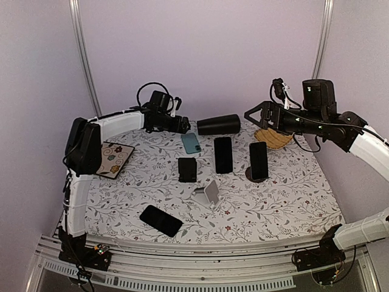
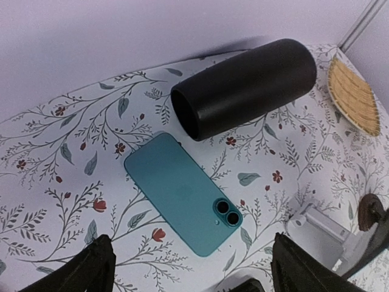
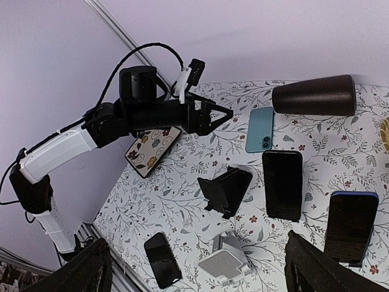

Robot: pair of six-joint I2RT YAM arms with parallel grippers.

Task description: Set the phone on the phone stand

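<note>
A teal phone (image 1: 190,142) lies camera side up at the back of the table, and its back shows in the middle of the left wrist view (image 2: 182,191). My left gripper (image 1: 184,126) hovers open above and to the left of it, both fingers (image 2: 91,267) clear of the phone. A black phone stand (image 1: 187,170) and a grey stand (image 1: 208,193) sit empty mid-table. A dark phone (image 1: 258,160) leans upright on a round-based stand. My right gripper (image 1: 250,117) hangs open and empty high at the back right. In the right wrist view the teal phone (image 3: 260,129) and the black stand (image 3: 226,190) show.
A black cylinder (image 1: 219,125) lies on its side behind the teal phone. A black phone (image 1: 223,154) leans upright on a stand mid-table and another (image 1: 160,220) lies flat near the front. A floral board (image 1: 115,158) is at the left. A wicker coaster (image 1: 272,137) sits at the back right.
</note>
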